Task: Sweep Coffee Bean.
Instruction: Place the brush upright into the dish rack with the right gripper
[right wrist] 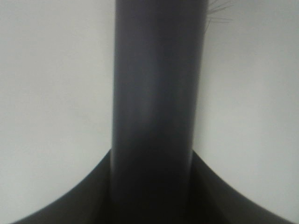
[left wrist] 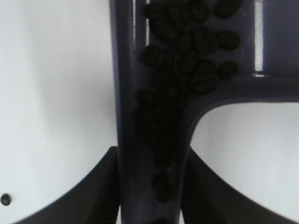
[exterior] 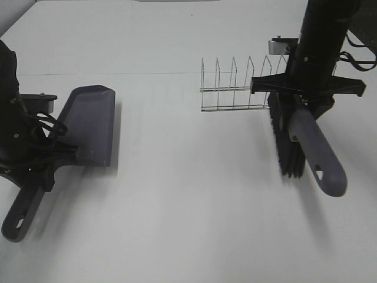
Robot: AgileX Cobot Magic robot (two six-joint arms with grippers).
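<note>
My left gripper [exterior: 42, 166] is shut on the handle of a dark grey dustpan [exterior: 89, 125] at the left of the table. The pan's open edge points toward the far side. In the left wrist view, several coffee beans [left wrist: 183, 55] lie piled in the pan's back and down its handle channel [left wrist: 140, 116], between my gripper [left wrist: 152, 191] fingers. My right gripper [exterior: 304, 94] is shut on the grey handle [exterior: 318, 154] of a brush whose black bristles [exterior: 287, 141] hang over the table at the right. The right wrist view shows that handle [right wrist: 156, 93] in the gripper [right wrist: 152, 186] and a few thin bristles beside it.
A wire rack [exterior: 232, 85] stands on the white table [exterior: 188, 194] just left of the right arm. A small dark spot [left wrist: 5, 199] lies on the table beside the dustpan handle.
</note>
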